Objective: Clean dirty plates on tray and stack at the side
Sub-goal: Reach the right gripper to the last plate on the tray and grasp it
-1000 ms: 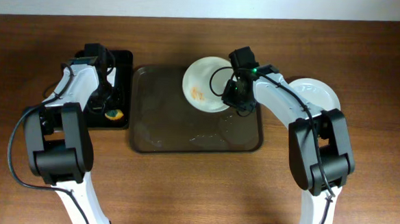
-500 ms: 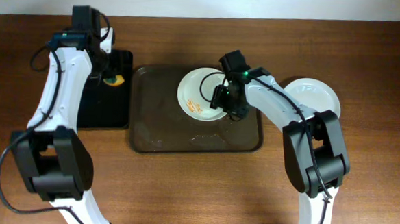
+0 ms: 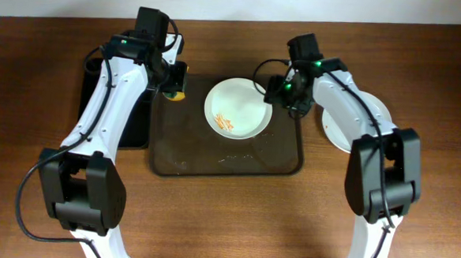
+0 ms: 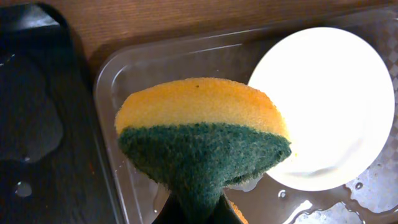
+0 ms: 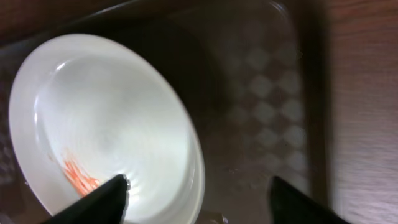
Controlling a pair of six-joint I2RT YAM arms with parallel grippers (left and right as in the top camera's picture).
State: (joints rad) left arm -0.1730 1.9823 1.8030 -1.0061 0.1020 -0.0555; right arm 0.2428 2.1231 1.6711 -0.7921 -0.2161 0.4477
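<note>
A white plate (image 3: 238, 108) with an orange smear (image 3: 225, 122) lies flat in the back half of the dark brown tray (image 3: 276, 159). My right gripper (image 3: 280, 94) hangs open just over the plate's right rim. In the right wrist view one finger is over the plate (image 5: 106, 118) and the other over the bare tray (image 5: 267, 93), with the rim between them. My left gripper (image 3: 172, 80) is shut on a yellow and green sponge (image 4: 199, 130) above the tray's back left corner (image 4: 134, 68), left of the plate (image 4: 323, 106). Another white plate (image 3: 337, 134) rests on the table right of the tray, partly under my right arm.
A narrower black tray (image 3: 113, 107) lies on the table left of the brown one, under my left arm. Water drops and wet streaks (image 3: 241, 157) sit on the brown tray's floor. The wooden table (image 3: 226, 216) stretches in front of both trays.
My right gripper opened, let the plate settle flat on the tray, and rose a little toward the back of the table. My left arm swung from the black tray to the brown tray's corner with the sponge.
</note>
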